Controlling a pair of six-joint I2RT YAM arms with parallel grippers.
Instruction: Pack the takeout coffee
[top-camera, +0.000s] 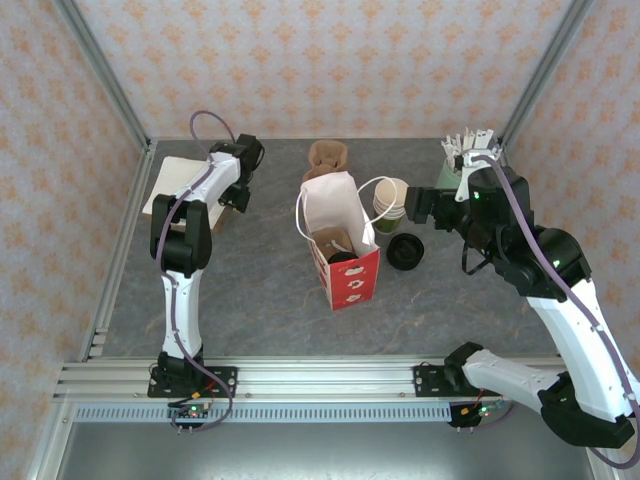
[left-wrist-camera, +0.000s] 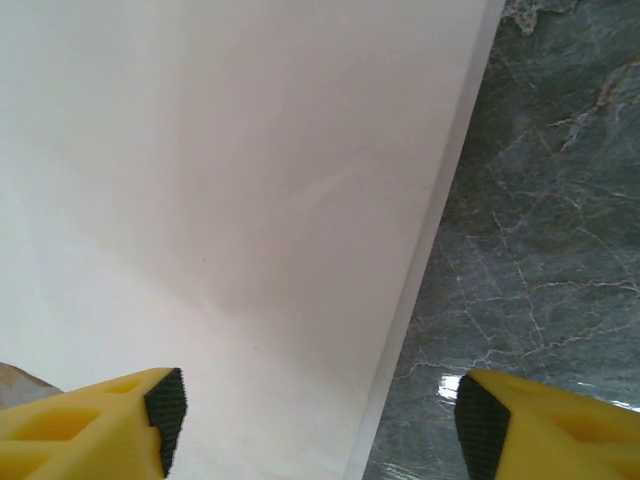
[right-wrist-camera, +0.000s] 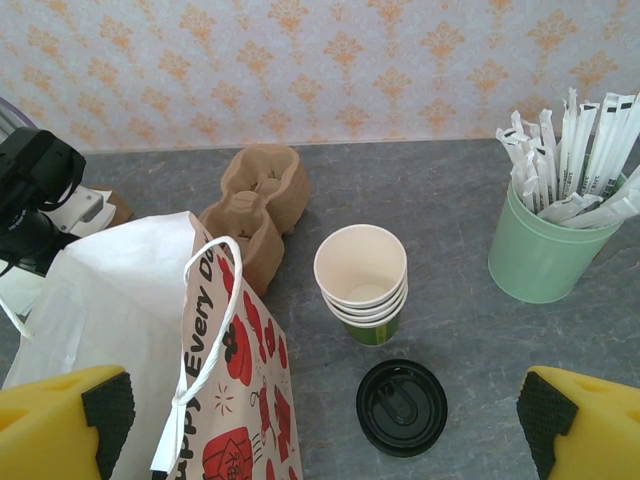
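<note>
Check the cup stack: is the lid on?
Off. The top cup shows its empty inside; the black lid lies flat beside it.

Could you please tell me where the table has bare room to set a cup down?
Bare: the wide strip between the bag and the near rail, and between bag and left arm. Crowded: right of the bag, around stacked cups, lid and stick cup.

A printed bag (top-camera: 335, 205) stands mid-table (top-camera: 250, 295); the pulp carrier (right-wrist-camera: 262, 185) lies just behind it, a mint cup (right-wrist-camera: 540, 258) (full of wrapped sticks) near the right wall.
</note>
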